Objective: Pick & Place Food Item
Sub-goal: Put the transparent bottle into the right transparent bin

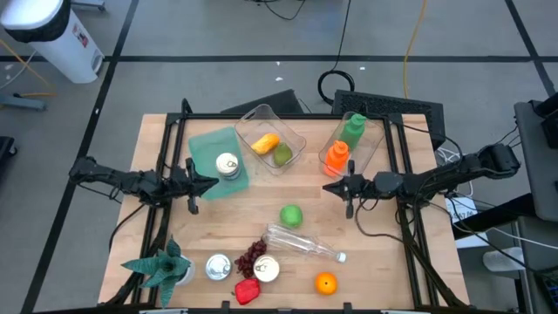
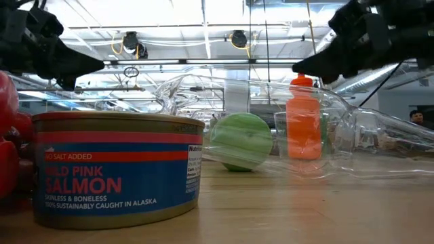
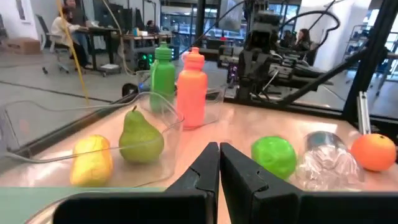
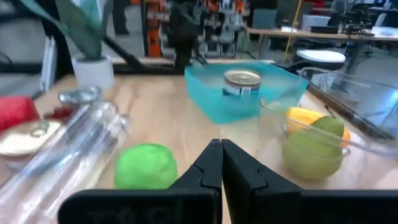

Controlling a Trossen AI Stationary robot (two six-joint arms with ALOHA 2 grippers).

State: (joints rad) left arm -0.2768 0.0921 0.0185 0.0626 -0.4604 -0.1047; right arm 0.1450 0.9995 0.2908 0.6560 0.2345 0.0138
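Both grippers closed, empty. Left gripper (image 1: 212, 183) hovers left of the green apple (image 1: 291, 215), just beside the teal tray (image 1: 209, 144) that holds a can (image 1: 227, 166). Right gripper (image 1: 329, 187) hovers up-right of the apple, near the orange bottle (image 1: 337, 158). Apple sits on the wooden table (image 1: 253, 196), touching nothing but the table, just above the clear plastic bottle (image 1: 301, 242) lying on its side. Clear bin (image 1: 271, 139) above the apple holds a mango (image 1: 265, 143) and pear (image 1: 283, 155). Orange (image 1: 325, 283) is well below-right of the apple.
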